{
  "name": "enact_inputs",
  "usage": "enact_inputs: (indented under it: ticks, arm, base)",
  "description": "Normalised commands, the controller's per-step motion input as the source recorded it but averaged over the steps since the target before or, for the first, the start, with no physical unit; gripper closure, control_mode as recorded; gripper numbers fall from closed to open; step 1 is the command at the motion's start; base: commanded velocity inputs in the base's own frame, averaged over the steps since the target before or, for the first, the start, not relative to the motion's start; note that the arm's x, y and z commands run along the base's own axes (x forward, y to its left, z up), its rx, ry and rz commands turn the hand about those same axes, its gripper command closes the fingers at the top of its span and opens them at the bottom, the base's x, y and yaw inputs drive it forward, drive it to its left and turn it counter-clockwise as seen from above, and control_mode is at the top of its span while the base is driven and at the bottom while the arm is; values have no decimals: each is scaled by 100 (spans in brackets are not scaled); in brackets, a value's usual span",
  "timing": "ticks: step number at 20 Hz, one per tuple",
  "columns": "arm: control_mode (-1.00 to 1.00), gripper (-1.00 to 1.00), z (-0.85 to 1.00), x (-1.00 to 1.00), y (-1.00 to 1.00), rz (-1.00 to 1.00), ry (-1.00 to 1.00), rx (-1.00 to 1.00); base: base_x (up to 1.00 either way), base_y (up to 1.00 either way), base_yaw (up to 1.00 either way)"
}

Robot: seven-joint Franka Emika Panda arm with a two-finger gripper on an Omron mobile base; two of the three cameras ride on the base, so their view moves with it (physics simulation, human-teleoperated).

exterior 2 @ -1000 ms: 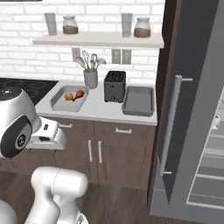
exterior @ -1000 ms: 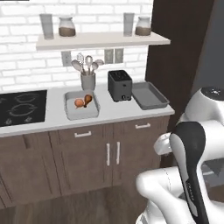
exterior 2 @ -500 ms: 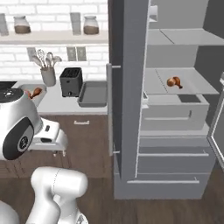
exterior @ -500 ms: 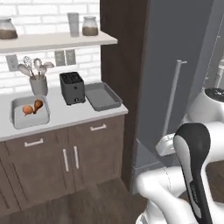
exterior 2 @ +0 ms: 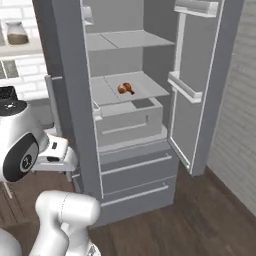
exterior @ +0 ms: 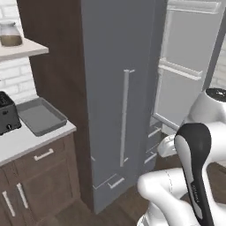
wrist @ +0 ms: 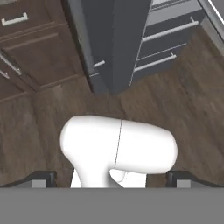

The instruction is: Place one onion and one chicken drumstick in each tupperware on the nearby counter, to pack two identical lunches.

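Kitchen cabinets met a tall fridge [exterior 2: 130, 100] with its door open; a drumstick [exterior 2: 125, 89] lay mid-shelf. One tupperware [exterior: 39, 115] sat empty at the counter's [exterior: 26, 139] right end. The gripper [wrist: 109, 178] stood wide, holding nothing. Reaching past the door risked a collision.

Grey tupperware [exterior: 39, 116] empty on counter [exterior: 26, 140]; drumstick [exterior 2: 125, 89] on fridge shelf.

Both base views look forward and down from behind the arm at the tall grey refrigerator [exterior: 119, 106], while the hand view faces the dark wooden floor [wrist: 175, 105] from well above.
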Motion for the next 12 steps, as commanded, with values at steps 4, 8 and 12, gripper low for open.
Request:
enact_inputs:
  ticks: [4, 8, 12]
  arm:
    - [100, -100, 0, 0, 0, 0, 0, 0]
    - [100, -100, 0, 0, 0, 0, 0, 0]
    - [100, -100, 0, 0, 0, 0, 0, 0]
  base:
    - [15, -97, -59]
    - [61, -79, -31]
    - [98, -24, 7]
